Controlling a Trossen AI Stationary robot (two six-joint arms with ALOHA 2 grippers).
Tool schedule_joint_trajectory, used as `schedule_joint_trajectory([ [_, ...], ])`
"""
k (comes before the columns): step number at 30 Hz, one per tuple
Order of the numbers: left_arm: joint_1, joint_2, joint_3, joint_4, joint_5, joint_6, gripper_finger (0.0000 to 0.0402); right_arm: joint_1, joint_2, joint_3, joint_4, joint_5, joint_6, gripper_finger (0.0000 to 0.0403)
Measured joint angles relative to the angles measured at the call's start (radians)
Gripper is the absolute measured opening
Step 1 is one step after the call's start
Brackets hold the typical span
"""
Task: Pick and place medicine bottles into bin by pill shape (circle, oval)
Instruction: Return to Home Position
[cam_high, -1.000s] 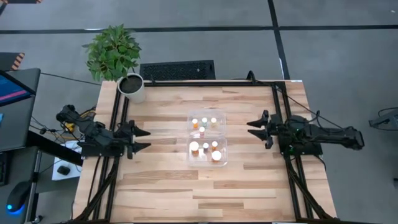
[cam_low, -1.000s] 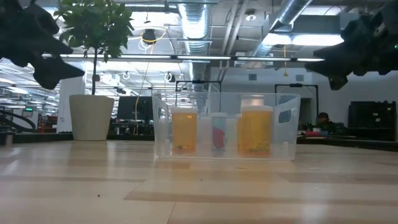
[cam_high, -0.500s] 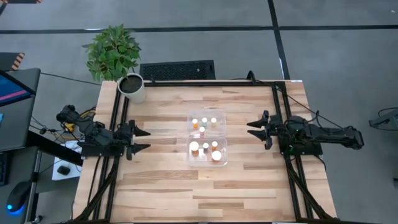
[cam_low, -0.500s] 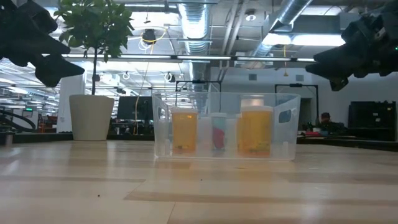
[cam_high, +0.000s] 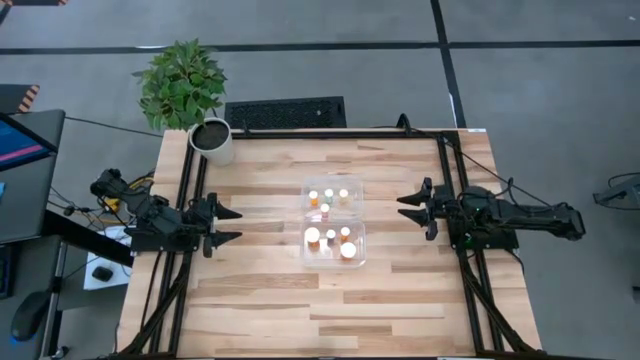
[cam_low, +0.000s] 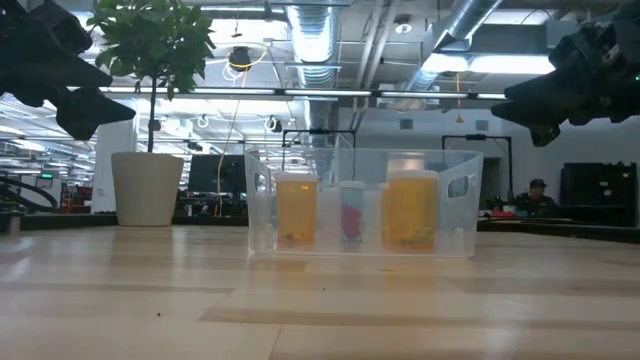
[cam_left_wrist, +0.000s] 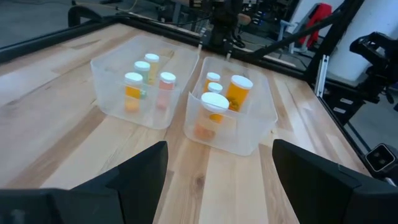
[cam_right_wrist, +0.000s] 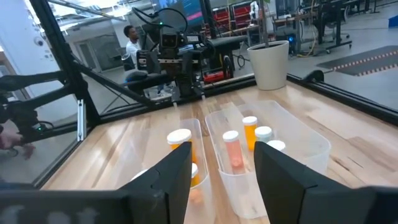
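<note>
Two clear bins stand at the table's middle. Several orange bottles with white caps stand upright in them: some in the far bin (cam_high: 328, 196), some in the near one (cam_high: 330, 240). They also show in the left wrist view (cam_left_wrist: 217, 106) and the right wrist view (cam_right_wrist: 233, 146). My left gripper (cam_high: 235, 224) is open and empty above the table's left side, pointing at the bins. My right gripper (cam_high: 403, 208) is open and empty above the right side, also pointing at the bins.
A white pot (cam_high: 213, 140) with a green plant stands at the table's far left corner. Bare wood lies around the bins on all sides. A person (cam_right_wrist: 132, 38) sits in the room beyond the table.
</note>
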Motion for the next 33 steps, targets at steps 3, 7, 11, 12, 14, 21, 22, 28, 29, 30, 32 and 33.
schedule_joint_trajectory([
  [3, 0.000, 0.000, 0.000, 0.000, 0.000, 0.000, 0.0283, 0.000, 0.000, 0.000, 0.000, 0.000, 0.000, 0.0181],
  [7, 0.000, 0.000, 0.000, 0.000, 0.000, 0.000, 0.0283, 0.000, 0.000, 0.000, -0.001, 0.000, 0.000, 0.0185],
  [11, 0.000, 0.000, 0.000, -0.001, 0.000, 0.000, 0.0283, 0.000, 0.000, -0.001, -0.001, -0.001, 0.000, 0.0187],
  [12, 0.000, 0.000, 0.000, -0.001, 0.000, 0.000, 0.0283, 0.000, 0.000, -0.001, -0.002, -0.001, 0.000, 0.0187],
  [14, 0.000, 0.000, 0.000, -0.001, 0.000, 0.000, 0.0283, 0.000, 0.000, -0.001, -0.002, -0.001, 0.000, 0.0186],
  [21, 0.000, 0.000, -0.001, -0.001, 0.000, 0.000, 0.0283, 0.000, 0.000, -0.001, 0.001, -0.001, 0.000, 0.0181],
  [22, 0.000, 0.000, -0.001, -0.001, 0.000, 0.000, 0.0283, 0.000, 0.000, -0.001, 0.001, -0.001, 0.000, 0.0181],
  [28, 0.000, 0.000, -0.001, -0.001, 0.000, 0.000, 0.0283, 0.000, 0.000, -0.001, 0.001, -0.001, 0.000, 0.0186],
  [29, 0.000, 0.000, -0.001, -0.001, 0.000, 0.000, 0.0283, 0.000, 0.000, -0.001, 0.001, -0.001, 0.000, 0.0186],
  [30, 0.000, 0.000, -0.001, -0.001, 0.001, 0.000, 0.0283, 0.000, 0.000, -0.001, 0.001, -0.001, 0.000, 0.0187],
  [32, 0.000, 0.000, -0.001, -0.001, 0.000, 0.000, 0.0283, 0.000, 0.000, -0.001, 0.002, -0.002, 0.000, 0.0187],
  [33, 0.000, 0.000, -0.001, -0.001, 0.000, 0.000, 0.0283, 0.000, 0.000, -0.001, 0.002, -0.002, 0.000, 0.0187],
])
